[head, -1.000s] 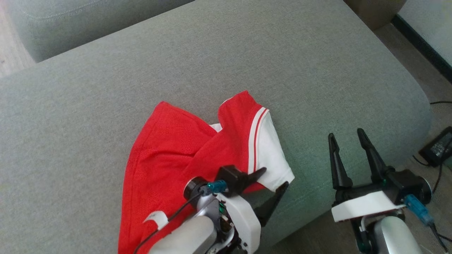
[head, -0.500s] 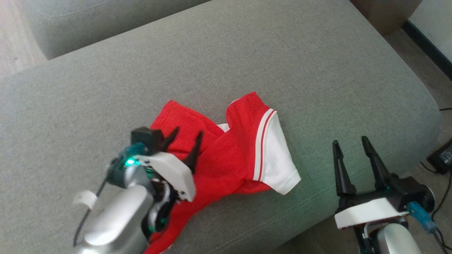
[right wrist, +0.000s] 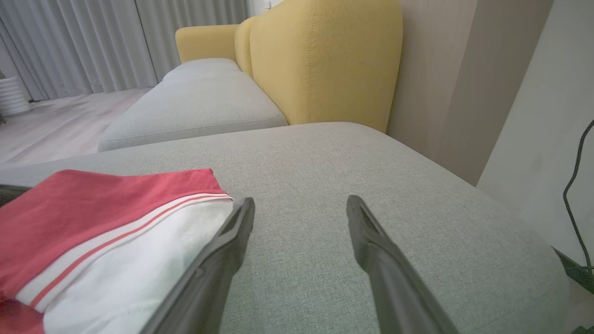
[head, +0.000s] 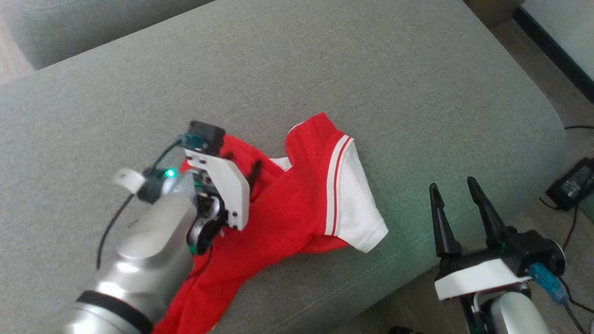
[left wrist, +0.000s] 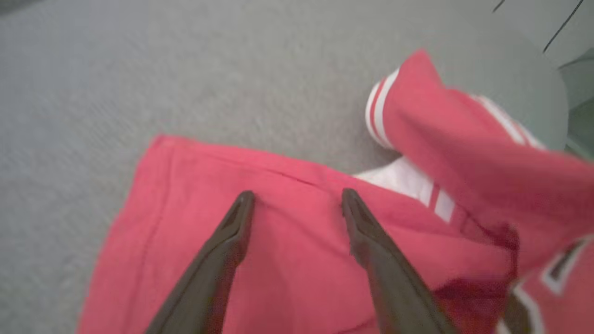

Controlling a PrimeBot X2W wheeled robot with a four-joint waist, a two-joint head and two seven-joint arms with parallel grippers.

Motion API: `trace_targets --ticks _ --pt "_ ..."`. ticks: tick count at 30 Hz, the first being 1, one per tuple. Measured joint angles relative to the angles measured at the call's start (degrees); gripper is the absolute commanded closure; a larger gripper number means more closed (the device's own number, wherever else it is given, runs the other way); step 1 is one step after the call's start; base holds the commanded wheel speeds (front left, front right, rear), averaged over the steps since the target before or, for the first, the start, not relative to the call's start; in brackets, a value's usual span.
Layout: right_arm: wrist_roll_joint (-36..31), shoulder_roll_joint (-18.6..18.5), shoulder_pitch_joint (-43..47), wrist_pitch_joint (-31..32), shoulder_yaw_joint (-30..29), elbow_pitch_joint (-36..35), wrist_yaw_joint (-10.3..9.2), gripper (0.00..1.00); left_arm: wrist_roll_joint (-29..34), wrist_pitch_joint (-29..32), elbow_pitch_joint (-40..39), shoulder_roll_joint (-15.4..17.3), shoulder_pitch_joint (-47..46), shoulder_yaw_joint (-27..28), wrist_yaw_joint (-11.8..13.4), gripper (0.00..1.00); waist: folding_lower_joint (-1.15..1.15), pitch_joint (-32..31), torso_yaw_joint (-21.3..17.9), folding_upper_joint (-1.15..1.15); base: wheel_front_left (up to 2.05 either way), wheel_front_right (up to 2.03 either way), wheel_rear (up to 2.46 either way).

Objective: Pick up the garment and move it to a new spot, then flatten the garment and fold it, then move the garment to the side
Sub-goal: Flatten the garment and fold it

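Left end effector [left wrist: 297, 195] has swung leftward over garment [head: 297, 218] (jaws apart).

garment [head: 297, 218] on cushion [head: 371, 69], left pincer [left wrist: 297, 195] over it, right pincer [head: 452, 182] apart

A home living room: grey sofa [right wrist: 325, 157], yellow backrest [right wrist: 325, 60], long curtains [right wrist: 93, 41].

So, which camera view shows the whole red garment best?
The head view: it takes in nearly all of the garment, crumpled on the grey cushion, though the left arm covers part. The left wrist view gives a blurred close-up of its red panel; the right wrist view catches its white sleeve from the side.
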Motion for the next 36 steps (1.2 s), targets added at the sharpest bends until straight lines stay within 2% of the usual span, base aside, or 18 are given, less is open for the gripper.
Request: trace_targets --ticks 1,4,8,9,10,12,15,20,27,30,32,36 --pt "0.00 0.00 -0.04 0.00 0.01 0.00 0.00 0.00 -0.82 3.30 3.07 -1.11 -0.26 -0.99 -1.19 0.00 0.00 0.18 -0.21 0.00 0.00 0.00 0.00" --pt "0.00 0.00 -0.05 0.00 0.03 0.01 0.00 0.00 -1.04 5.35 5.45 -1.96 -0.62 -1.58 -1.82 0.00 0.00 0.30 -0.37 0.00 0.00 0.00 0.00" --pt "0.31 0.01 -0.19 0.00 0.19 0.01 0.00 0.00 -1.00 7.11 8.14 -2.60 -3.11 -3.21 -4.04 0.00 0.00 0.48 -0.50 0.00 0.00 0.00 0.00" --pt "0.36 0.01 -0.29 0.00 0.21 0.01 0.00 0.00 -0.98 6.82 8.64 -2.76 -3.22 -3.26 -4.21 0.61 0.00 0.51 -0.46 0.00 0.00 0.00 0.00" --pt "0.38 0.01 -0.44 0.00 0.21 0.01 0.00 0.00 -0.94 6.24 8.95 -2.91 -3.22 -3.33 -4.24 1.00 0.00 0.53 -0.40 0.00 0.00 0.00 0.00" --pt "0.42 0.01 -0.81 0.00 0.12 0.01 0.00 0.00 -0.54 5.11 9.35 -3.18 -3.20 -3.75 -4.67 1.00 0.00 0.51 -0.14 0.00 0.00 0.00 0.00" --pt "0.42 0.01 -0.87 0.00 -0.10 0.02 0.00 0.00 0.22 1.23 9.49 -3.63 -3.07 -3.65 -2.49 1.00 0.00 0.24 0.40 0.00 0.00 0.00 0.00" --pt "0.42 0.01 -0.82 0.00 -0.38 0.05 0.00 0.00 1.83 -6.80 7.54 -2.81 -3.72 -0.94 3.71 1.00 0.00 -0.59 1.47 0.00 0.00 0.00 0.00" --pt "0.13 0.01 -0.71 0.00 -0.54 0.07 0.00 0.00 6.88 -17.36 0.89 1.62 -7.08 1.58 13.01 1.00 0.00 -1.68 2.72 0.00 0.00 0.00 0.00" --pt "-0.01 0.01 -0.71 0.00 -0.56 0.05 0.00 0.00 9.24 -20.12 -1.63 3.50 -7.51 2.36 16.31 1.00 0.00 -1.85 3.05 0.00 0.00 0.00 0.00" --pt "-0.01 0.01 -0.71 0.00 -0.49 0.04 0.00 0.00 9.85 -20.97 -2.37 4.19 -7.50 3.11 17.61 1.00 0.00 -1.81 3.10 0.00 0.00 0.00 0.00" --pt "-0.02 0.01 -0.73 0.00 0.04 0.04 0.00 0.00 10.81 -21.48 -0.25 5.37 -7.22 3.07 17.53 1.00 0.00 -1.24 2.82 0.00 0.00 0.00 0.00"
